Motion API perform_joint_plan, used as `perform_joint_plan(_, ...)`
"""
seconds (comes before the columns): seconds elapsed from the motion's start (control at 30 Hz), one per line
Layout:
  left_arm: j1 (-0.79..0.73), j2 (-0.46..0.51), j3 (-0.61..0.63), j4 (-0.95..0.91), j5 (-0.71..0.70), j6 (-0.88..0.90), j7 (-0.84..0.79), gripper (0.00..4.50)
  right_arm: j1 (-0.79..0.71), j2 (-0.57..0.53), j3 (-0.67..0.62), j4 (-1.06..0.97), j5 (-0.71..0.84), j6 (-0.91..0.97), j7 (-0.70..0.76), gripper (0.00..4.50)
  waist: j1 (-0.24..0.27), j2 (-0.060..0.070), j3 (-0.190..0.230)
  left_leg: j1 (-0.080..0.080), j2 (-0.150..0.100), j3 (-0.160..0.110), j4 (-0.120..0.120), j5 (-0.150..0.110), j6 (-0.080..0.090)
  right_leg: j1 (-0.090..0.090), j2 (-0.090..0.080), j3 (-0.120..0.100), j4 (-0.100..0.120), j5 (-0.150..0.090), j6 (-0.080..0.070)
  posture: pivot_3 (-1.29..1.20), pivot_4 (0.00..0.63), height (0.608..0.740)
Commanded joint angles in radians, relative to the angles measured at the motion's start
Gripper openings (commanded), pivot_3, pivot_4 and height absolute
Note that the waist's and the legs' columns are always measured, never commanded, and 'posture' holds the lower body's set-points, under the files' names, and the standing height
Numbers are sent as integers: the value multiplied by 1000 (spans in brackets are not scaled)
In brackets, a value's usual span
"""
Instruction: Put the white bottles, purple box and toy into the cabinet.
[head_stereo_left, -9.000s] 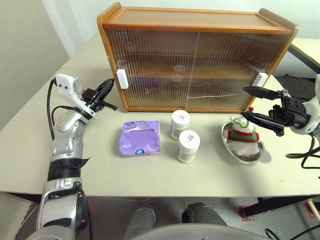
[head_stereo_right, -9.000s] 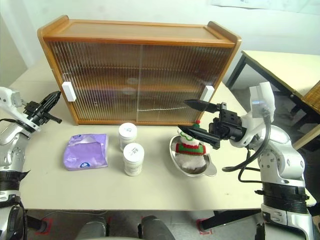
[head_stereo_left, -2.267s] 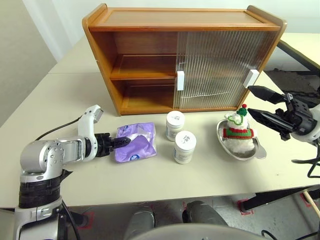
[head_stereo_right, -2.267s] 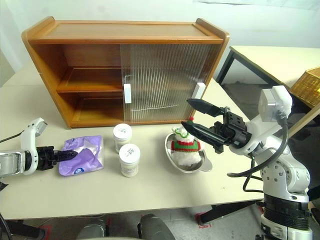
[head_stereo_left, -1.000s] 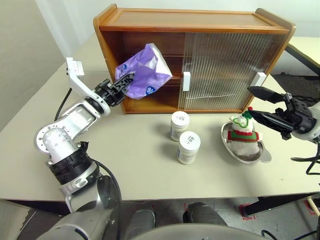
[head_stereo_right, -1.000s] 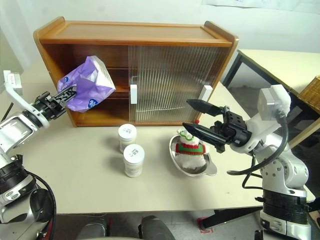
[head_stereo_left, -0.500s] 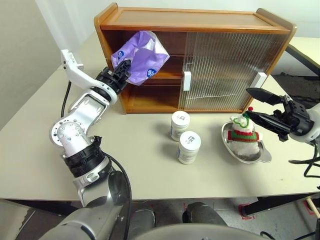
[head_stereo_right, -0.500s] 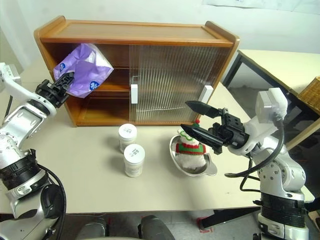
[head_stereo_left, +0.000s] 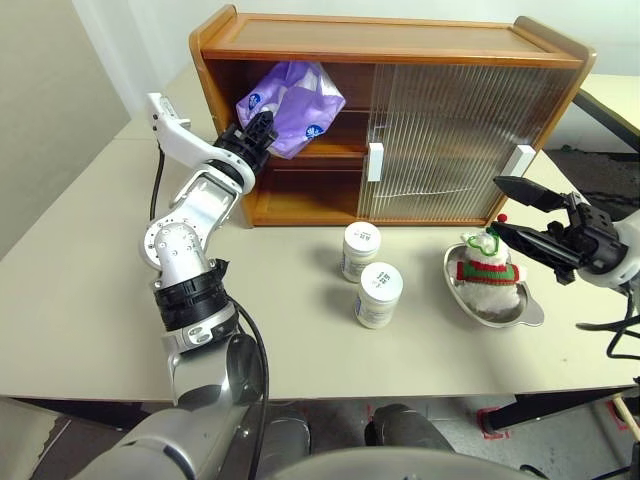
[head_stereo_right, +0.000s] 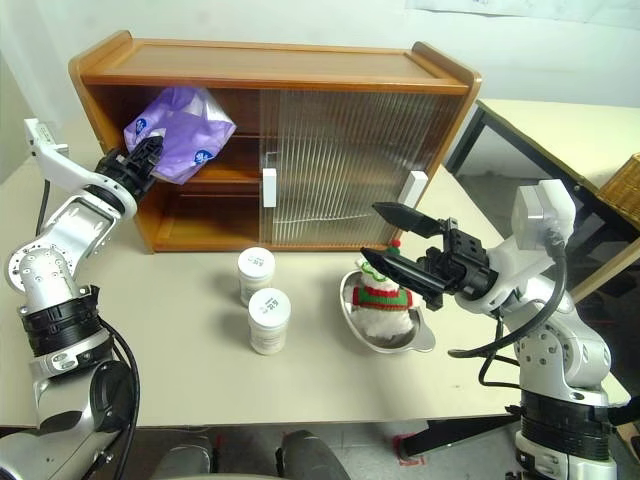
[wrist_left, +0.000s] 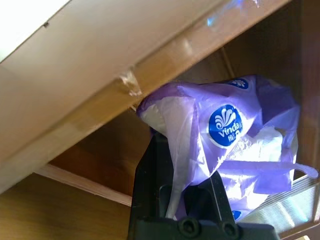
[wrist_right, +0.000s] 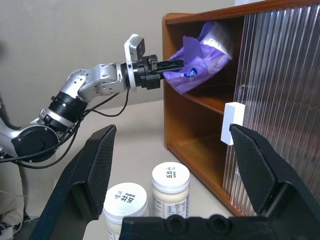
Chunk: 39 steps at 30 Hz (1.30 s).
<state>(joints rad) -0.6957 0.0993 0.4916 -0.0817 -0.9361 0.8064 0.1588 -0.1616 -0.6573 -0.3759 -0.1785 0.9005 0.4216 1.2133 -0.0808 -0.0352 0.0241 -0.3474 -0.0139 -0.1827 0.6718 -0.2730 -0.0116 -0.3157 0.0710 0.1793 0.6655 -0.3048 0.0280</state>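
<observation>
A: Task status?

B: Nothing is stowed yet. The box (head_stereo_left: 296, 96) is at the cabinet (head_stereo_left: 400, 40) opening, upper shelf, left half, not released. Both bottles (head_stereo_left: 368, 275) stand on the worktop (head_stereo_left: 80, 290) near the cabinet front. The toy (head_stereo_left: 484, 268) lies in a metal dish (head_stereo_left: 528, 312) to the right.

A: Tool status?

B: Left tool (head_stereo_left: 258, 132): closed, gripping the box's wrapping. Right tool (head_stereo_right: 393, 240): jaws wide apart, empty, just beside the toy.

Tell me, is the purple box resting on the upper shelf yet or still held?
Still held: the left gripper is shut on the purple box, which hangs at the cabinet's upper opening, above the shelf board.
</observation>
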Motion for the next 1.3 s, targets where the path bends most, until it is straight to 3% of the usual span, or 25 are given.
perform_joint_plan(0.03,-47,15,-11,45,25,-70,-29,123,22,8,-9,-28,7,-6,-14,4500,0,0,0,0,0,0,0,0,0,0,0,0,0,0,0,-156,0,740)
perform_joint_plan(0.07,-54,21,-21,56,29,-74,-43,437,25,11,-8,-32,8,-6,-18,4500,0,0,0,0,0,0,0,0,0,0,0,0,0,0,0,-156,0,740)
perform_joint_plan(0.1,-64,19,-29,71,32,-83,-54,437,28,12,-8,-34,8,-6,-21,4500,-1,0,0,0,0,0,0,0,0,0,0,0,0,0,0,-156,0,740)
perform_joint_plan(0.13,-69,21,-41,81,40,-87,-63,909,31,13,-8,-36,9,-6,-22,4500,-1,0,0,0,0,0,0,0,0,0,0,0,0,0,0,-156,0,740)
perform_joint_plan(0.5,-66,17,-69,95,33,-89,-105,4478,50,14,-13,-50,15,-4,-32,4500,-6,0,0,-1,0,0,2,-1,2,0,0,0,-1,-1,2,-167,0,740)
perform_joint_plan(0.97,-70,20,-61,108,58,-176,-95,4478,67,9,-21,-59,20,-5,-31,4500,-9,0,0,-2,0,0,3,-2,2,0,0,0,-1,-1,3,-168,0,740)
perform_joint_plan(1.3,4,73,-82,-46,25,-112,-104,4478,85,8,-18,-65,21,-2,-32,4500,-15,0,0,-2,-1,0,3,-2,3,0,0,0,-1,-2,3,-163,0,740)
